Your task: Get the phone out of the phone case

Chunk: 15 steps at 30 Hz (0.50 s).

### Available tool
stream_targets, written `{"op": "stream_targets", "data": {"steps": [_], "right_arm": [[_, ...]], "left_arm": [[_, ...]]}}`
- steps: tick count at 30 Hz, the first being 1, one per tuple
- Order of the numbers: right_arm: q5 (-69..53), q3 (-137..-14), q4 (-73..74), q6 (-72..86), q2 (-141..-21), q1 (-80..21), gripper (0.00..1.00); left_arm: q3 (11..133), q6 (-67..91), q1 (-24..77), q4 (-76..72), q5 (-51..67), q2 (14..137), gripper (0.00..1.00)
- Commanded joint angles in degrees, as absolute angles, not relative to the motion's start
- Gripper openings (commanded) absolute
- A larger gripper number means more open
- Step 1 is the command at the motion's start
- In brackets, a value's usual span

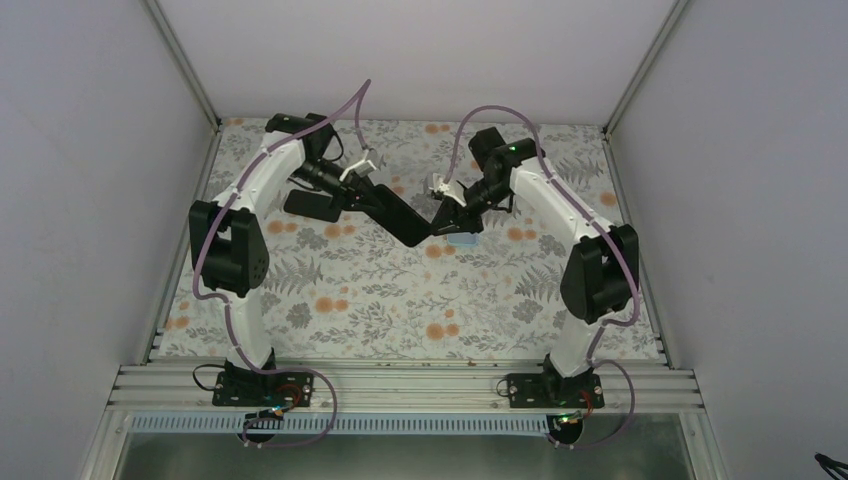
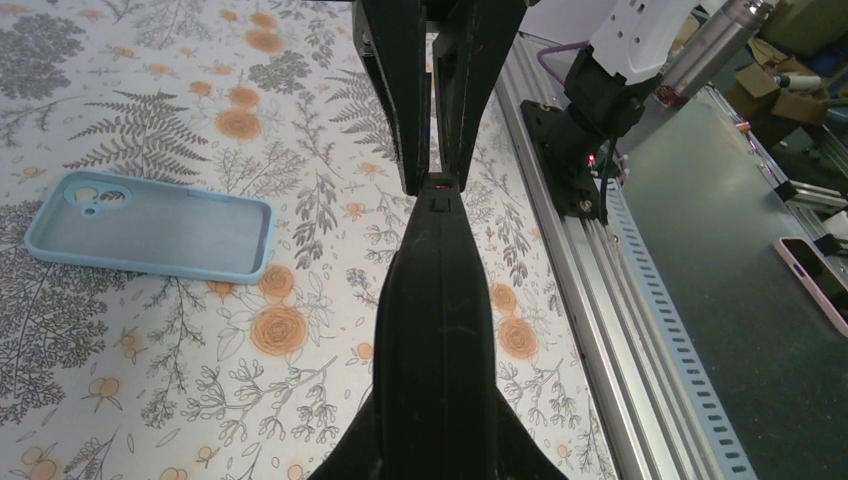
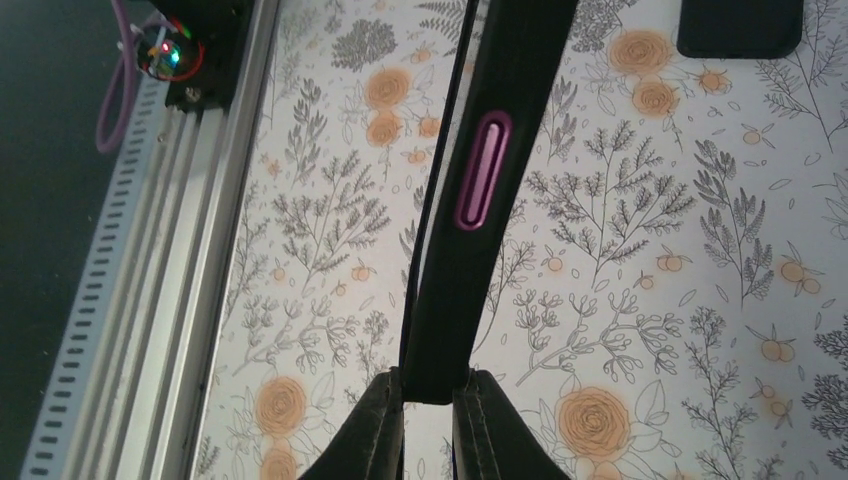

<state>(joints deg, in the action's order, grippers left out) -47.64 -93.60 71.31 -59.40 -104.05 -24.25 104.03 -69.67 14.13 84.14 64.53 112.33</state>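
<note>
Above floral tabletop [image 1: 400,310], left fingers [image 2: 352,458] and right fingers [image 3: 382,430] clamp the phone [image 3: 452,270], stretched lengthwise between them.

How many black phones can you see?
2. One phone is held up in the air between the left gripper and right gripper; the other black phone lies flat on the table. A pink-edged one may sit beyond the rail.

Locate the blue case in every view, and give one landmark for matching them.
Top external: case just right of centre, only a blue sliver showing.
Left wrist: case left of centre, lying flat on the floral cloth.
Right wrist: not in view.
Shared landmark: the aluminium rail along the table's near edge, running down the right in the left wrist view and down the left in the right wrist view.
</note>
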Motion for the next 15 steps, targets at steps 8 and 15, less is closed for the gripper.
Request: {"op": "stream_targets", "data": {"steps": [8,15], "right_arm": [[-44.7,-91.9,73.9,-66.2,-98.7,-32.5,0.03],[-40.5,-92.0,73.8,-68.5,-99.5,-32.0,0.03]], "left_arm": [[103.8,-73.2,14.3,77.9,65.8,111.3,0.02],[101.7,-74.9,15.5,77.9,66.2,109.6,0.02]]}}
